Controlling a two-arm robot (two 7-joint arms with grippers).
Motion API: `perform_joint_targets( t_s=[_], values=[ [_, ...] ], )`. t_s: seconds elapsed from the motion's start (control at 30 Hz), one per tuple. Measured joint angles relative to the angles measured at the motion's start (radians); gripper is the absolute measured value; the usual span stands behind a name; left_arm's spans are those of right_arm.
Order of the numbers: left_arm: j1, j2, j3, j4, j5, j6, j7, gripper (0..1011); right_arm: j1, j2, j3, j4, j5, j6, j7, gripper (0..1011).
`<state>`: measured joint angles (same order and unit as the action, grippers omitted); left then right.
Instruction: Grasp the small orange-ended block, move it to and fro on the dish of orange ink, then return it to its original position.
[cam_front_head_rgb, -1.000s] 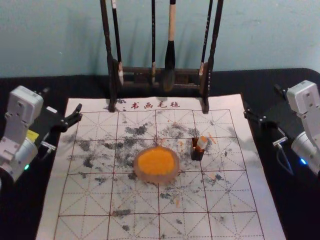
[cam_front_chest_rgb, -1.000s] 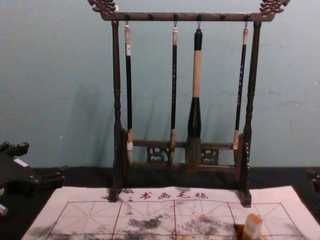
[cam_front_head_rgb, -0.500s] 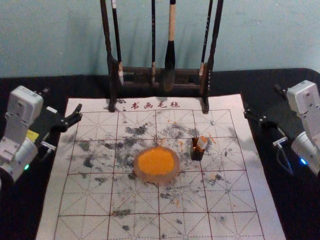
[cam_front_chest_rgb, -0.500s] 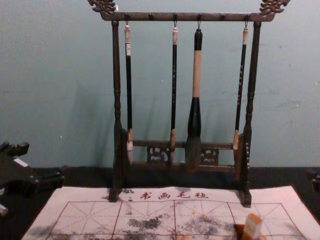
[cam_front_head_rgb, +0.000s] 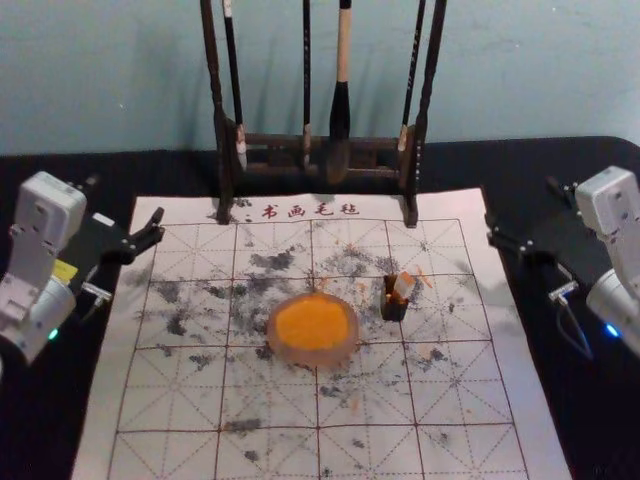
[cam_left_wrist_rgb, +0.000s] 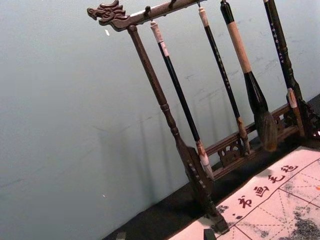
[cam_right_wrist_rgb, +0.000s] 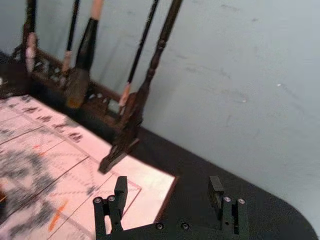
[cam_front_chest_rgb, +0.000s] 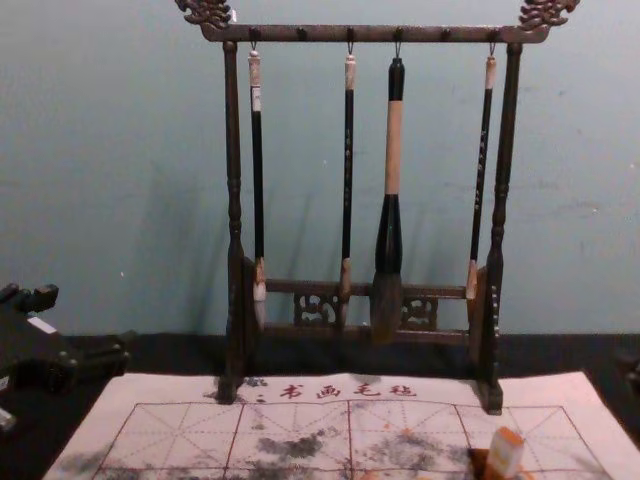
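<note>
One open left claw (cam_left_wrist_rgb: 165, 234) sits idle left of the dish (cam_front_head_rgb: 313, 357), so I'd bring the open right claw (cam_right_wrist_rgb: 168, 185), well right of it, squarely over the block (cam_front_head_rgb: 404, 286) leaning in its dark holder (cam_front_head_rgb: 394, 309) just right of the dish, pinching evenly.

Flat mat (cam_front_head_rgb: 462, 300) gives me open passage from my right gripper (cam_front_head_rgb: 521, 205) to the block (cam_front_head_rgb: 404, 286), whose tilted end juts above its dark holder (cam_front_head_rgb: 394, 307). Narrow gap between holder and dish (cam_front_head_rgb: 283, 350). Beyond both, rack (cam_front_head_rgb: 223, 160) and hanging brushes (cam_front_head_rgb: 341, 110) bar much of the far side.
</note>
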<state>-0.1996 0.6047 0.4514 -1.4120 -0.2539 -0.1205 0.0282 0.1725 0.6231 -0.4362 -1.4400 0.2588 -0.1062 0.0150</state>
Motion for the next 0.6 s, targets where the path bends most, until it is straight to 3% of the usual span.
perform_joint_targets(
  t_s=[0.17, 0.33, 0.6],
  values=[
    [0.0, 0.0, 0.0, 0.0, 0.0, 0.0, 0.0, 1001, -0.038, 0.032, 0.007, -0.049, 0.021, 0.04, 0.056, 1002],
    [0.0, 0.0, 0.0, 0.0, 0.0, 0.0, 0.0, 1001, -0.105, 0.079, 0.016, -0.131, 0.068, 0.105, 0.141, 1002],
    [0.0, 0.0, 0.0, 0.0, 0.0, 0.0, 0.0, 1001, -0.174, 0.091, 0.025, -0.21, 0.125, 0.141, 0.217, 1002]
  ],
)
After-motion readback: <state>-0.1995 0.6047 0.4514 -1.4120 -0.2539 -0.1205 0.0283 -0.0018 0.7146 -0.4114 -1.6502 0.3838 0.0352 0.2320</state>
